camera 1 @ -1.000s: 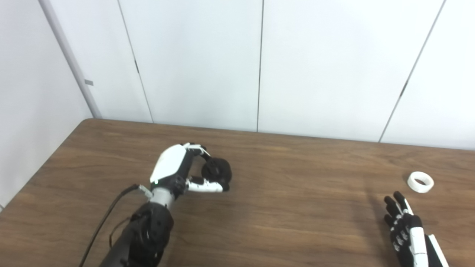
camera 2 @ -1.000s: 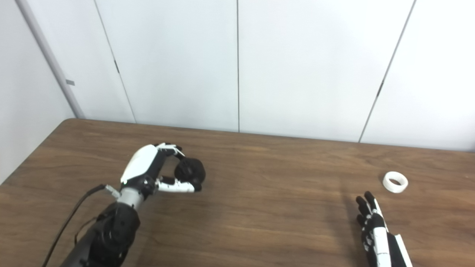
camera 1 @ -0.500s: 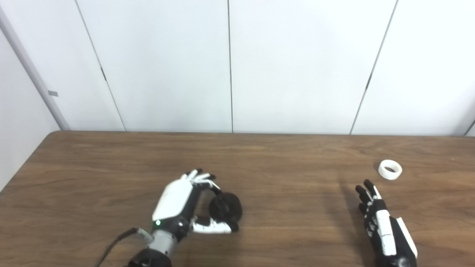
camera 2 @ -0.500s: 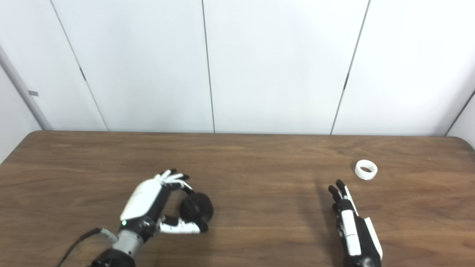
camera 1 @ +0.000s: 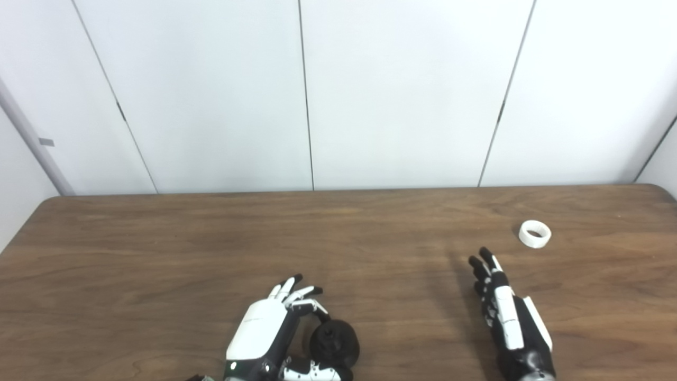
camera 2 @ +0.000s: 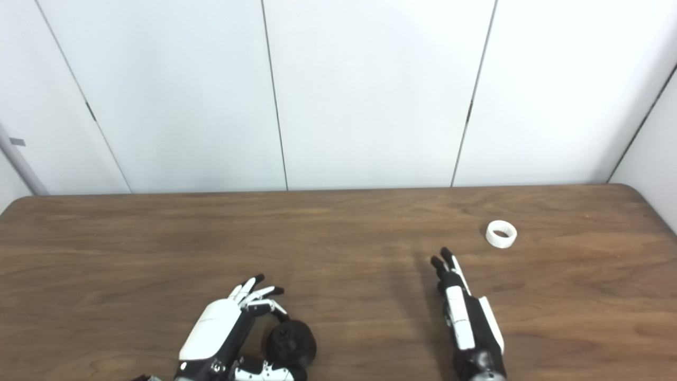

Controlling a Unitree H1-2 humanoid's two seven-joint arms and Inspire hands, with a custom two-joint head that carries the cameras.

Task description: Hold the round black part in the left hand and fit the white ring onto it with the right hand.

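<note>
Black and round, gripped low at the near edge of the counter (camera 1: 158,233) in the left eye view: round black part (camera 1: 334,343) pinched between thumb and curled fingers of the left hand (camera 1: 270,336), other fingers fanned upward. Farther right, right hand (camera 1: 508,312) held on edge, fingers straight and close together, holding nothing, fingertips aimed toward the far right. White ring (camera 1: 534,234) lying flat on the wood, apart from that hand, beyond the fingertips and a little to the right. Nothing between hand and ring.

Same layout from the right eye view: round black part (camera 2: 290,341) pinched in the left hand (camera 2: 222,333) at the bottom edge, partly cropped by the frame; right hand (camera 2: 468,317) open, fingers straight; white ring (camera 2: 501,234) up and to the right of the fingertips, not touching.

Likely trouble from here: a small, low, light ring on smooth wood, easily pushed or skated away by stiff fingertips before any pinch closes. Also possible: a flat ring offering little edge to grab, so a slipped or tilted pick. Later, a loose pinch on the black part probably letting it twist as the ring is pressed on.
</note>
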